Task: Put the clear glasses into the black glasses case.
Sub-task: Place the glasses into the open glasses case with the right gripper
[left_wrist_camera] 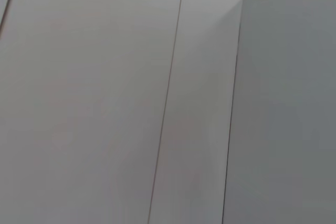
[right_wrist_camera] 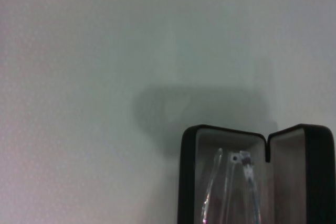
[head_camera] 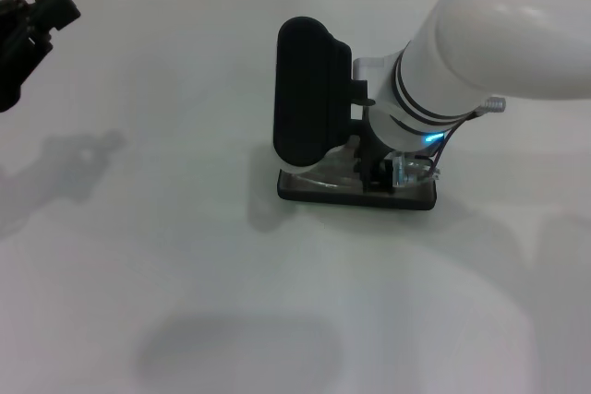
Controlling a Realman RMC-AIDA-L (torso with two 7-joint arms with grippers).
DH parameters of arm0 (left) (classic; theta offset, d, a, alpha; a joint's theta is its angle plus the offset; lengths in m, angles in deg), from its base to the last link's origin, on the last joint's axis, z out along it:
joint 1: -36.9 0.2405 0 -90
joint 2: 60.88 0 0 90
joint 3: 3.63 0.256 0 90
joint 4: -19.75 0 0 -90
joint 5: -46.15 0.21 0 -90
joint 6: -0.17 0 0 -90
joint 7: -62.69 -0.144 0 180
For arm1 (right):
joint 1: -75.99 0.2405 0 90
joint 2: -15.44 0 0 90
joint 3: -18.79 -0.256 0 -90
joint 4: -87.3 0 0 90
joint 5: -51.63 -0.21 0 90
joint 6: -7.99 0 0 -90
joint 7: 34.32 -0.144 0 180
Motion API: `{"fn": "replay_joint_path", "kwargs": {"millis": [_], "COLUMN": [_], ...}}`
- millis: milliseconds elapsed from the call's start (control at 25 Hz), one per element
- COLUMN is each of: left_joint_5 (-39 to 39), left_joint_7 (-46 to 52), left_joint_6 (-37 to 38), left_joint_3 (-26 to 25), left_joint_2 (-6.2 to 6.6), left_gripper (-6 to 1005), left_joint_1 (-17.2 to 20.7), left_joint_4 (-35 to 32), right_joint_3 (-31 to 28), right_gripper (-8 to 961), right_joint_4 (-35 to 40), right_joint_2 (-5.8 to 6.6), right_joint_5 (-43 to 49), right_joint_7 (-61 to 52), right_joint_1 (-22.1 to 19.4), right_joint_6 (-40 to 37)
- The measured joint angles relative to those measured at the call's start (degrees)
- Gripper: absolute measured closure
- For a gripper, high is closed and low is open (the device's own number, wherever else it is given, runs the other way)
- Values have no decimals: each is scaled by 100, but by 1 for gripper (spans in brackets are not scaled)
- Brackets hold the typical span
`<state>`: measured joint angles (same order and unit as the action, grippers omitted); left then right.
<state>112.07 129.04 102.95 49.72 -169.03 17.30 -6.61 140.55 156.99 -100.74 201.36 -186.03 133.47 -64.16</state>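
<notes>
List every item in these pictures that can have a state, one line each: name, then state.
black glasses case: open, base flat on the table.
clear glasses: lying inside the case's grey-lined base.
right gripper: down at the case's base.
left gripper: raised at the table's far left edge, away from the case.

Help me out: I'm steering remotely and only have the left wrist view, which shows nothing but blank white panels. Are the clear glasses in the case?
Observer: Yes. In the right wrist view, the clear glasses lie inside the open black glasses case.
Operator: Is the lid shut?
Observer: No. The right wrist view shows the lid open.
Operator: Where are the grippers?
Observer: The right gripper is down at the case's base. The left gripper is far off to the left of it.
</notes>
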Motion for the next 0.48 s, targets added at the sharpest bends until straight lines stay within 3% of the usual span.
{"fn": "replay_joint_path", "kwargs": {"millis": [480], "left_joint_5": [0], "left_joint_7": [2], "left_joint_6": [-62], "left_joint_3": [0], "left_joint_2": [-23], "left_gripper": [932], "left_joint_1": [0], "left_joint_4": [0], "right_joint_3": [12], "right_gripper": [859], "right_joint_4": [72], "right_joint_2": [0], "right_joint_5": [61], "right_joint_7": [0], "right_joint_1": [-20], "right_joint_6": [-48]}}
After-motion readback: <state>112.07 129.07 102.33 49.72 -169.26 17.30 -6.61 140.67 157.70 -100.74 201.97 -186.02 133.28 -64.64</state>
